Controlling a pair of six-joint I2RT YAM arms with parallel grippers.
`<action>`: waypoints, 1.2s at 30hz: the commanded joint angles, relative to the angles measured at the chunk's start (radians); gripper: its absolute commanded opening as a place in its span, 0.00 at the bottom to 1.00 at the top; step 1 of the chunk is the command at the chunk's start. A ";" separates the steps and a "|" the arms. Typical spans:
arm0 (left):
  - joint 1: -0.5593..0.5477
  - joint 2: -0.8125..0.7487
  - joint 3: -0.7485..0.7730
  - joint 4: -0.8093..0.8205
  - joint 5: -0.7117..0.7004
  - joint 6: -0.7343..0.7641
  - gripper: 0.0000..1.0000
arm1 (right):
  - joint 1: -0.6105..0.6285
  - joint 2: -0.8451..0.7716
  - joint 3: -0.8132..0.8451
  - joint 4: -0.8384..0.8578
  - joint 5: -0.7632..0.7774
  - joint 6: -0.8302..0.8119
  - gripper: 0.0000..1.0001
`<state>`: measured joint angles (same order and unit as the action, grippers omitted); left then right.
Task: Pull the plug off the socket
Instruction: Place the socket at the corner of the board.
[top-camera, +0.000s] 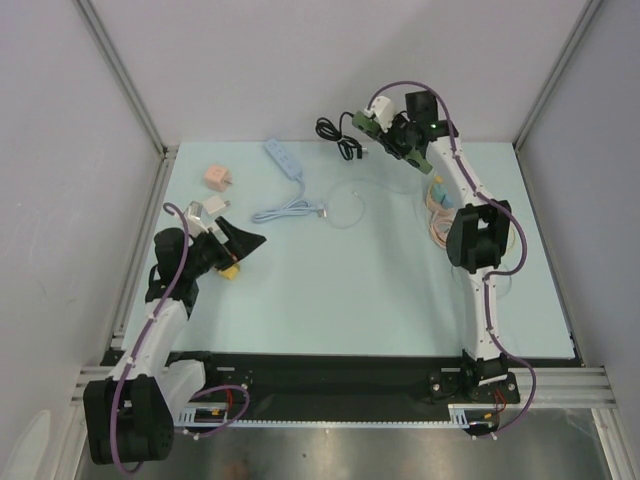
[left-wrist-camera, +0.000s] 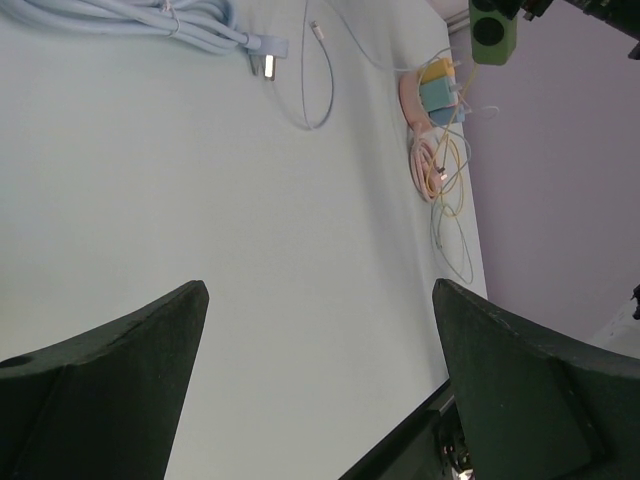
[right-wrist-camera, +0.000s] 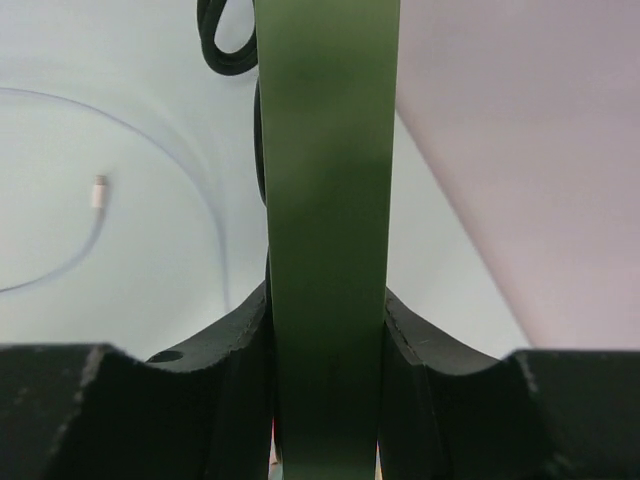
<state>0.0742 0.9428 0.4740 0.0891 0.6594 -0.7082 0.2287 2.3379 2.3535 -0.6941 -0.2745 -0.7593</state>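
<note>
Right gripper (right-wrist-camera: 325, 330) was found clamped on green socket strip (right-wrist-camera: 325, 150); left gripper (left-wrist-camera: 320, 300) was found over table (left-wrist-camera: 180, 200), jaws spread wide apart.

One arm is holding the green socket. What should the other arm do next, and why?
Probably move the left gripper, open and empty on the left, across toward the plug on the green socket. The right gripper clamps the socket, but nothing holds the plug yet.

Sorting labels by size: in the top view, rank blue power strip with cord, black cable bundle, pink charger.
Largest: blue power strip with cord; then black cable bundle; smallest: pink charger.
</note>
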 joint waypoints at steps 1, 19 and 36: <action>0.007 0.008 -0.006 0.054 0.017 -0.016 1.00 | 0.021 0.023 0.024 0.186 0.132 -0.181 0.00; 0.007 0.040 -0.029 0.101 0.014 -0.040 1.00 | 0.037 0.271 0.044 0.317 0.026 -0.414 0.23; 0.007 0.070 -0.037 0.146 0.020 -0.063 1.00 | 0.018 0.265 0.023 0.352 -0.032 -0.394 0.74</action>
<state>0.0746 1.0126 0.4393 0.1791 0.6594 -0.7609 0.2565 2.6259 2.3619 -0.4301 -0.2966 -1.1965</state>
